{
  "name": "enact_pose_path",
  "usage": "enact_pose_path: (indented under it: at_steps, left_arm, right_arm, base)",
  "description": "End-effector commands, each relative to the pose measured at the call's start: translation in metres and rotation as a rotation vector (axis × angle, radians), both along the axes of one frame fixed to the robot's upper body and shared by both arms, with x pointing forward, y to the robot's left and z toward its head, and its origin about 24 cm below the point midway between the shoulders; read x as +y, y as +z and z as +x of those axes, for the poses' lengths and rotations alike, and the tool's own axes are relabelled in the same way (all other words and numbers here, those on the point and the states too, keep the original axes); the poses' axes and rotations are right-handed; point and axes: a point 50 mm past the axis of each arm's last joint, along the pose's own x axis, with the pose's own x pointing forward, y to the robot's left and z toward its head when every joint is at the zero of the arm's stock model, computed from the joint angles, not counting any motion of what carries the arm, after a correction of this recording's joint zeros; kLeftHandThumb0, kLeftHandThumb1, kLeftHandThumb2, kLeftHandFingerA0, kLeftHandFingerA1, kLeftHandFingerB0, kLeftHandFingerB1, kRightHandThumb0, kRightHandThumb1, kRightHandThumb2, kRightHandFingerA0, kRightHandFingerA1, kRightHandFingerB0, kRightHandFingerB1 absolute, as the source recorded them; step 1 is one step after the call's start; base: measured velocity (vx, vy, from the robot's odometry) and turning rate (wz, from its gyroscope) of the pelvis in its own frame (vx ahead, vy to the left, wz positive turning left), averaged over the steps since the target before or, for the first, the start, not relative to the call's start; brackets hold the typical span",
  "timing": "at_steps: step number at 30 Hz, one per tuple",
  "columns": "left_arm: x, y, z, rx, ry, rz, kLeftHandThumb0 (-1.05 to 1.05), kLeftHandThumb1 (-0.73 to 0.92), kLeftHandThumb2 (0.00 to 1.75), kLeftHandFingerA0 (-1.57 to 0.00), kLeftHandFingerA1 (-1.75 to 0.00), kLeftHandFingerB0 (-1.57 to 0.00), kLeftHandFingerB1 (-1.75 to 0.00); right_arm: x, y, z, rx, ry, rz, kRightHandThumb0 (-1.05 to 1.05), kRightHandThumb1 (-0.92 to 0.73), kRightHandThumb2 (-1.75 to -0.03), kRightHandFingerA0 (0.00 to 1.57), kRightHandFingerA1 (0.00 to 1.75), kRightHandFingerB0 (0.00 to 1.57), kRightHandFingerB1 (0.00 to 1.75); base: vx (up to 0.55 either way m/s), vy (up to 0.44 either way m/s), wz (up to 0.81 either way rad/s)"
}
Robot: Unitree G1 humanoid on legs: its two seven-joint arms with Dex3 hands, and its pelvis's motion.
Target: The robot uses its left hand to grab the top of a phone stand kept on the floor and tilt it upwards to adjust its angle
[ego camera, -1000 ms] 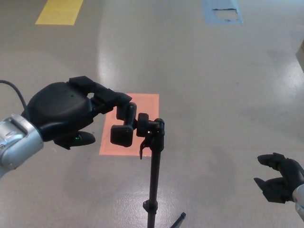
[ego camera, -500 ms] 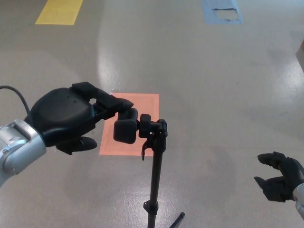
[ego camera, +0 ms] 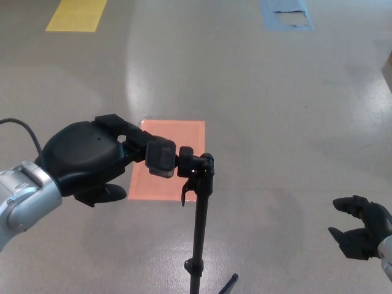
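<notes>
**Fingers of the left hand pressed against the head of the phone stand**

Fingers of the left hand press against the holder block at the top of the phone stand, with the thumb showing below the palm. The block sits at the stand's upper end, joined on its right side to a black pivot joint from which a small lever hangs down. Its visible face is tilted toward the camera and catches a little light.

From the joint, the stand's thin black pole drops straight toward the bottom edge of the picture. A collar rings the pole low down, and one leg angles out to the right just beside it. The stand rises from the grey concrete floor, near the middle of the view and slightly toward the bottom.

Behind the holder block, an orange rectangle is marked on the floor, partly hidden by the hand. Farther away, a yellow marking lies at the upper left and a blue marking at the upper right.

Silver forearm casing and a black cable lead into the left hand from the picture's left edge. Well apart, at the lower right corner, the right hand holds nothing, its fingers loosely curled and spread.
</notes>
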Motion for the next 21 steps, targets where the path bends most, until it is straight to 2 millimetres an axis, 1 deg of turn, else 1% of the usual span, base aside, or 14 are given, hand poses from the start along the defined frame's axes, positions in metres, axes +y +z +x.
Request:
enact_pose_path:
  at_steps: [1,8,9,18,19,20,21]
  left_arm:
    - [0.0016,-0.0082,-0.0032,0.007,-0.003,0.025,-0.29,0.56,0.61,-0.25,-0.34,-0.17,-0.36]
    - [0.0032,-0.0109,-0.0044,0.03,0.006,0.031,-0.29,0.57,0.62,-0.25,-0.34,-0.18,-0.36]
    - [0.004,-0.012,-0.0045,0.032,0.008,0.031,-0.29,0.57,0.62,-0.26,-0.34,-0.18,-0.36]
    - [0.0057,-0.013,-0.0049,0.041,0.006,0.024,-0.29,0.59,0.62,-0.25,-0.34,-0.18,-0.35]
    - [0.0058,-0.013,-0.0049,0.042,0.007,0.025,-0.29,0.59,0.62,-0.25,-0.34,-0.17,-0.35]
    - [0.0058,-0.013,-0.0049,0.042,0.007,0.025,-0.29,0.59,0.62,-0.25,-0.34,-0.17,-0.35]
    - [0.0059,-0.0132,-0.0049,0.039,0.006,0.022,-0.28,0.58,0.62,-0.26,-0.34,-0.19,-0.35]
  right_arm:
    - [-0.0056,0.0036,0.0018,0.004,-0.012,0.002,-0.29,-0.74,-0.63,0.43,0.41,0.27,0.32]
    - [-0.0058,0.0038,0.0019,0.006,-0.012,0.002,-0.28,-0.74,-0.62,0.42,0.41,0.27,0.32]
    - [-0.0058,0.0039,0.002,0.006,-0.011,-0.001,-0.29,-0.74,-0.63,0.45,0.42,0.27,0.32]
    - [-0.0057,0.0042,0.0024,0.008,-0.008,0.003,-0.29,-0.75,-0.63,0.46,0.42,0.27,0.32]
    - [-0.0056,0.0043,0.0027,0.011,-0.008,-0.004,-0.29,-0.75,-0.63,0.5,0.44,0.28,0.32]
    - [-0.0056,0.0043,0.0027,0.012,-0.008,-0.006,-0.29,-0.75,-0.63,0.5,0.44,0.28,0.32]
    - [-0.0056,0.0043,0.0028,0.015,-0.009,-0.003,-0.29,-0.75,-0.63,0.46,0.42,0.27,0.32]
  base:
    - [0.0,0.0,0.0]
    - [0.0,0.0,0.0]
    - [0.0,0.0,0.0]
    - [0.0,0.0,0.0]
    - [0.0,0.0,0.0]
    - [0.0,0.0,0.0]
    - [0.0,0.0,0.0]
